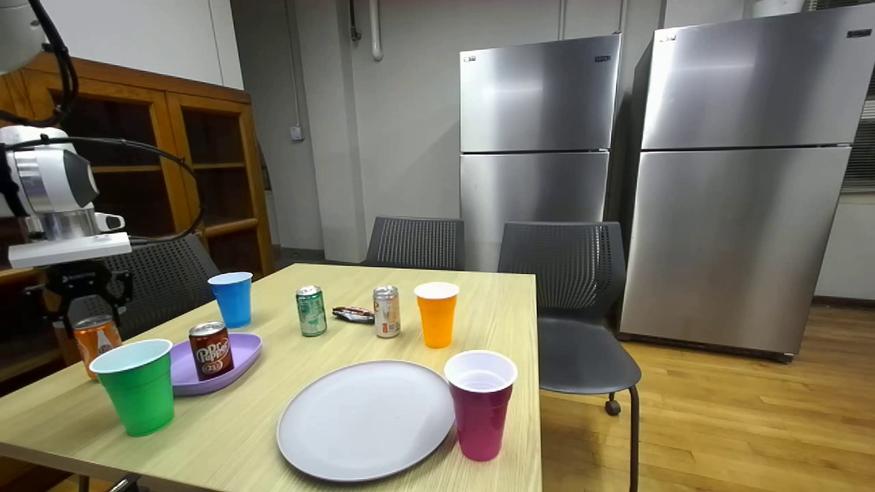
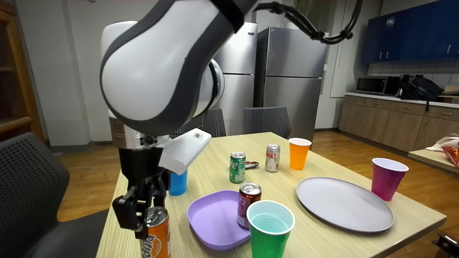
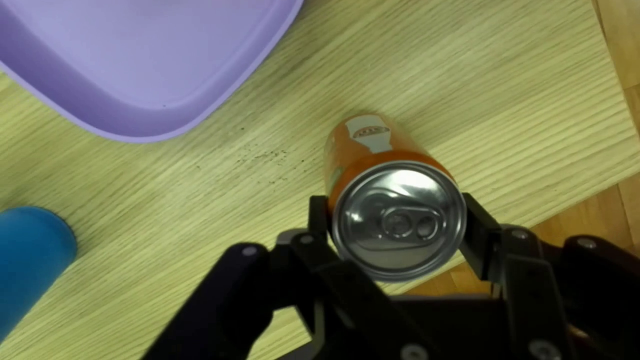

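My gripper (image 3: 393,212) has its black fingers against both sides of an orange soda can (image 3: 372,132), near the can's silver lid. The can stands upright at the table's edge; it shows in both exterior views (image 1: 96,340) (image 2: 157,240), and in one its lower part is behind a green cup (image 1: 140,393). A purple dish (image 3: 165,65) lies beside it, with a dark red Dr Pepper can (image 1: 210,350) standing on it. A blue cup (image 3: 30,260) stands on the other side of the gripper. Whether the orange can's base touches the table is hard to tell.
A large grey plate (image 1: 366,420) and a magenta cup (image 1: 480,410) lie toward the table's far end. A green can (image 2: 237,167), a silver can (image 2: 272,157), a wrapped snack (image 1: 352,313) and an orange cup (image 2: 299,153) stand mid-table. Dark chairs (image 1: 560,273) surround the table.
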Action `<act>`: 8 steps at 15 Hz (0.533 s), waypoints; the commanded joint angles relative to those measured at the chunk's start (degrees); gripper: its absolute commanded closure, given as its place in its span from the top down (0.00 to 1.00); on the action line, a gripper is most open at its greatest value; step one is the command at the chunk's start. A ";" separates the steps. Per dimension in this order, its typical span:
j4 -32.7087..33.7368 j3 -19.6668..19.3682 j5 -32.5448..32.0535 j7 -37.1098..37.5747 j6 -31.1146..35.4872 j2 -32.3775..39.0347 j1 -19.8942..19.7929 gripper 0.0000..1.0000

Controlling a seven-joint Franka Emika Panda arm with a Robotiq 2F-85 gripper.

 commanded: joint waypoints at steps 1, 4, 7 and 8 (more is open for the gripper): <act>0.29 -0.77 0.66 1.05 -1.89 -3.12 -1.51 0.38; -0.34 -1.83 0.63 1.30 -2.20 -4.36 -2.84 0.38; -1.21 -2.79 0.45 1.87 -2.69 -5.51 -3.84 0.38; -1.32 -3.03 0.40 2.02 -2.87 -5.69 -4.04 0.38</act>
